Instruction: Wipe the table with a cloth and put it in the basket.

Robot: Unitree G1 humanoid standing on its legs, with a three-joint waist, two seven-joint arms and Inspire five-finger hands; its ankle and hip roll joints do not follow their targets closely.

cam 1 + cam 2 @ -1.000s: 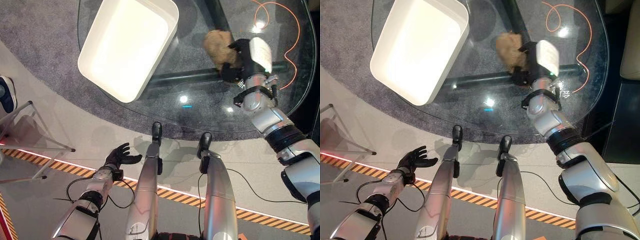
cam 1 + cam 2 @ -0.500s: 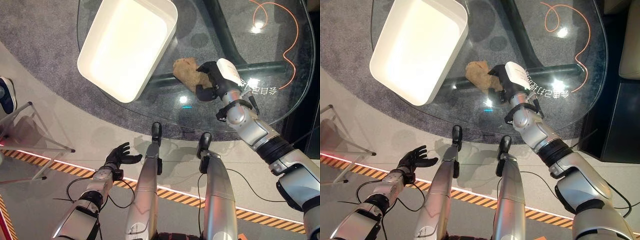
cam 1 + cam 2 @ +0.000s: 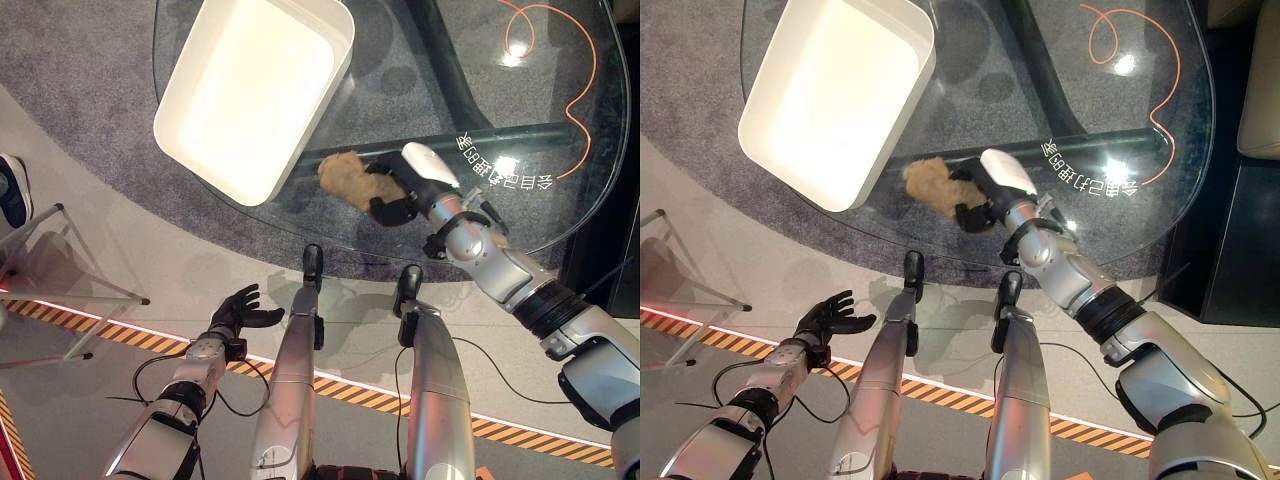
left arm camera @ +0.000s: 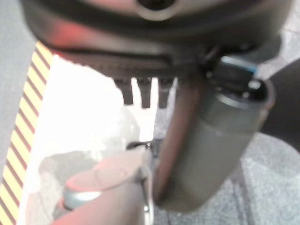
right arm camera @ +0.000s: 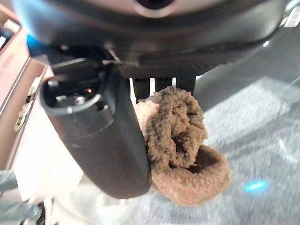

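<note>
One right hand [image 3: 405,185] clamped on tan cloth [image 3: 345,180] near the glass surface's [image 3: 520,215] near edge, white basket [image 3: 250,90] just left, bare glass far right, left hand [image 3: 238,312] spread low.

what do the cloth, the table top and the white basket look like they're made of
Cloth: tan, nubby pile, probably terry or fleece, bunched in the right hand.
Table top: clear glass; carpet and frame show through, lights reflect.
Basket: smooth, matte white, likely plastic.
</note>
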